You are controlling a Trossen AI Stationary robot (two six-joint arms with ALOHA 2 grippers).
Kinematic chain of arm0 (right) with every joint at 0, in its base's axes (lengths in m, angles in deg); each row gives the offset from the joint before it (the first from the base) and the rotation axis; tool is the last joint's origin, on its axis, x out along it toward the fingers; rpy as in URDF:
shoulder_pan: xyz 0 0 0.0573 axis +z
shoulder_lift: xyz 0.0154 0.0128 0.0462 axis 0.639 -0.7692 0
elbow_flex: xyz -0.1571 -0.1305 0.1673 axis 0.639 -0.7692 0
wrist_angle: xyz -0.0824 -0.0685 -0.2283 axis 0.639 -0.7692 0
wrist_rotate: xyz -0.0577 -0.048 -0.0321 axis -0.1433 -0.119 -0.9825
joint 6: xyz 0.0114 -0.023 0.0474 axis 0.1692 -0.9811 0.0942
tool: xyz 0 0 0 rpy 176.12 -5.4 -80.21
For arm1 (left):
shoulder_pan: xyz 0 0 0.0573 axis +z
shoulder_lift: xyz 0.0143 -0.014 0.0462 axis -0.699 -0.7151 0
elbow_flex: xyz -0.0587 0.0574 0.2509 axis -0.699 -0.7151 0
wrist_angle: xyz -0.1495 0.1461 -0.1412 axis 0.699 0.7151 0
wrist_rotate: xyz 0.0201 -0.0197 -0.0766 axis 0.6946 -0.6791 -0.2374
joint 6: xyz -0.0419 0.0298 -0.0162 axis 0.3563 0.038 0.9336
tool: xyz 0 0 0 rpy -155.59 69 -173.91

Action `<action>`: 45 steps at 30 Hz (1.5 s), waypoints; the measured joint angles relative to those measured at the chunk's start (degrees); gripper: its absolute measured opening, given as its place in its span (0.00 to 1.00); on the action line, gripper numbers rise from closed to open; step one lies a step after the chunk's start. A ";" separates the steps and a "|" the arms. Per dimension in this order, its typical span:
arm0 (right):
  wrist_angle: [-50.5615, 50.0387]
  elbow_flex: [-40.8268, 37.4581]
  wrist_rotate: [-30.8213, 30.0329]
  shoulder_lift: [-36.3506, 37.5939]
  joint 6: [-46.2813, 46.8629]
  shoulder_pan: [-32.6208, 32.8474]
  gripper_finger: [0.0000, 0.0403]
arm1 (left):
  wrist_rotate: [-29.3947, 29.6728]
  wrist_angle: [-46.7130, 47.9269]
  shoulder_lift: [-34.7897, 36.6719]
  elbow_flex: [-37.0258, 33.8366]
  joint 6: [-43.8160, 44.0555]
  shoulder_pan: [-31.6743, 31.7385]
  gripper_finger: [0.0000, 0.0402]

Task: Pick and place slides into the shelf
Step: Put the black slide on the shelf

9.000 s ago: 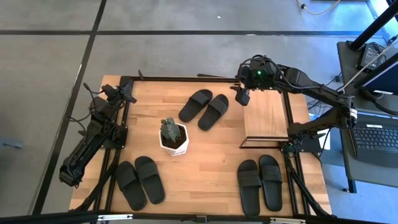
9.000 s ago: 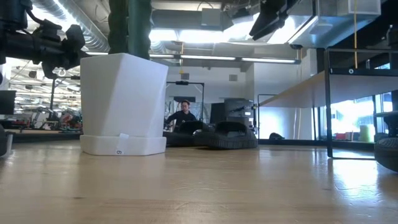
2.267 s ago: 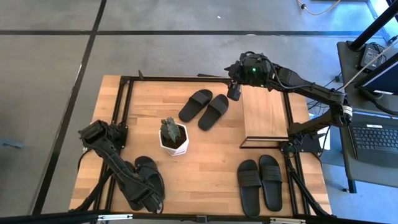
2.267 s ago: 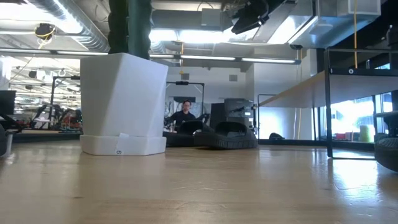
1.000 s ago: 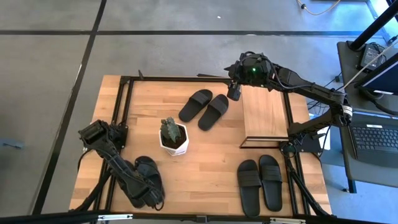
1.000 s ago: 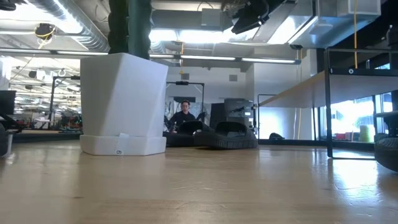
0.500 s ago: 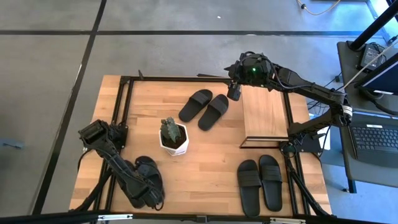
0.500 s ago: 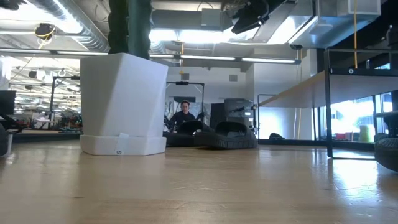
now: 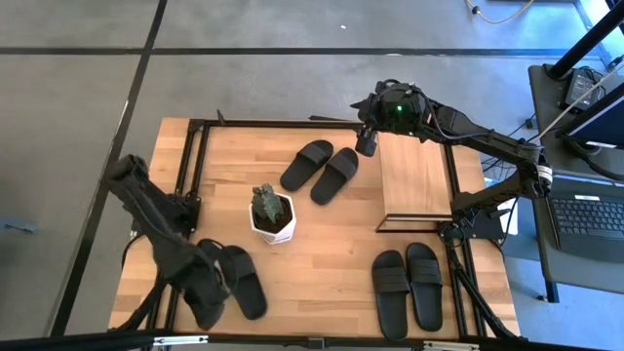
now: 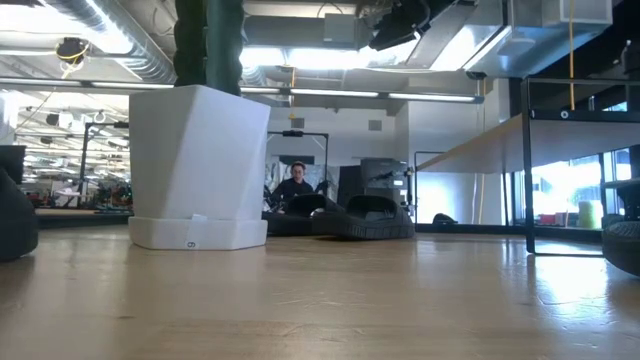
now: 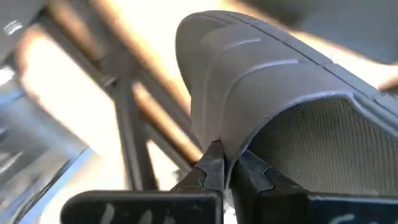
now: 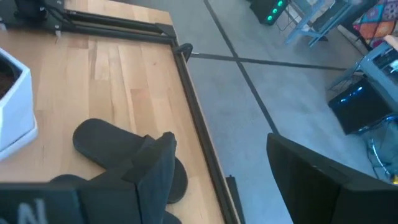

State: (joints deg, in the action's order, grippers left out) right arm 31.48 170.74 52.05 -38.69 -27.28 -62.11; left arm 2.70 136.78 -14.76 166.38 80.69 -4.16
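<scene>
My left gripper [image 11: 228, 169] is shut on a black slide [image 11: 280, 93] of the near-left pair [image 9: 246, 283]. The arm hides much of that pair from above. A dark slide shape [image 10: 15, 215] shows at the low view's left edge. My right gripper [image 9: 368, 144] hovers open above the table's far edge, between the far pair of slides [image 9: 322, 171] and the shelf [image 9: 414, 180]. Another pair [image 9: 408, 289] lies flat at the near right. My left gripper pinches the edge of the slide's wide strap [image 11: 219, 134] between its two fingertips [image 11: 211, 165]. The fingers come steeply from above. The strap arches away from them, with the ribbed footbed [image 11: 317, 149] beside it. Whether the slide hangs wholly clear of the table does not show.
A white pot with a cactus [image 9: 273, 216] stands mid-table, between the near-left pair and the shelf. Black frame rails [image 9: 195, 175] run along the table's edges. Bare wood [image 9: 322, 253] lies between pot and near-right pair. A person sits far behind [image 10: 294, 185].
My left arm has swung up and its gripper has risen from the near-left pair, taking one slide along by its strap. The dark slide shape at the low view's left edge has grown taller. My right arm has kept still.
</scene>
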 joint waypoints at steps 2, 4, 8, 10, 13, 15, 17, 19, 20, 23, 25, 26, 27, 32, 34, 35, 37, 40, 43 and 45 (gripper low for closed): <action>0.08 0.00 0.00 0.00 -0.76 0.00 0.62 | 5.31 -3.52 2.50 0.93 -2.15 0.14 0.01; 0.50 0.00 0.01 0.00 -0.90 0.00 0.62 | 11.94 -7.58 4.83 1.26 -4.76 0.65 0.00; 0.66 0.00 0.00 0.00 -0.89 0.00 0.62 | 25.41 -17.49 9.12 1.34 -13.44 2.68 0.00; 0.66 0.00 0.00 0.00 -0.89 0.00 0.62 | 32.59 -23.40 10.73 1.34 -20.64 3.86 0.00; 0.66 0.00 0.00 0.00 -0.89 0.00 0.62 | 41.44 -35.31 12.72 1.34 -35.90 5.87 0.00; 0.68 0.00 0.00 0.00 -0.89 0.00 0.62 | 44.08 -44.62 13.47 1.34 -47.81 7.50 0.00; 0.68 0.00 0.00 0.00 -0.89 0.00 0.62 | 44.24 -53.58 13.89 1.34 -60.69 9.42 0.00; 0.70 0.00 0.02 0.00 -0.87 0.00 0.62 | 42.83 -60.70 14.12 1.36 -73.04 11.47 0.00; 0.72 0.00 0.01 0.00 -0.81 0.02 0.62 | 41.56 -62.85 14.29 1.39 -78.92 12.61 0.00; -0.08 0.95 0.01 0.02 0.71 0.04 0.62 | 39.31 -63.86 15.22 1.39 -89.56 16.02 0.00; -1.72 2.85 -0.11 0.09 3.43 0.04 0.62 | 39.27 -62.12 16.17 1.39 -93.96 18.49 0.00; -3.14 4.13 -0.45 0.21 4.85 0.04 0.62 | 39.25 -61.06 16.49 1.39 -96.36 19.63 0.00; -4.80 5.63 -0.88 0.35 6.27 0.04 0.62 | 38.72 -60.09 16.88 1.39 -99.05 20.95 0.00; -11.27 13.07 -1.14 1.72 12.35 0.00 0.62 | 31.56 -59.91 18.05 2.80 -113.07 28.98 0.00; -13.62 15.94 -1.08 2.09 14.24 0.02 0.62 | 27.79 -62.56 18.08 4.73 -117.65 32.56 0.00; -14.88 17.34 -1.00 2.20 14.99 0.02 0.62 | 25.58 -63.63 18.08 5.79 -119.39 34.50 0.00; -17.53 20.11 -0.93 2.23 16.25 0.02 0.62 | 21.67 -66.07 17.71 7.86 -121.64 37.96 0.00; -21.17 23.16 -0.92 2.21 17.38 0.19 0.62 | 19.69 -67.58 16.90 10.69 -123.94 42.56 0.00; -23.83 24.30 -0.90 2.34 18.66 0.58 0.62 | 19.84 -68.37 15.93 13.02 -126.95 46.99 0.00; -25.27 24.41 -0.90 2.48 18.91 0.84 0.62 | 19.76 -67.79 15.00 14.57 -130.12 49.87 0.00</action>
State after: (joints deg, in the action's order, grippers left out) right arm 6.21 195.15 51.16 -36.21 -8.37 -61.27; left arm 22.46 68.99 0.25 180.95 -49.43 45.71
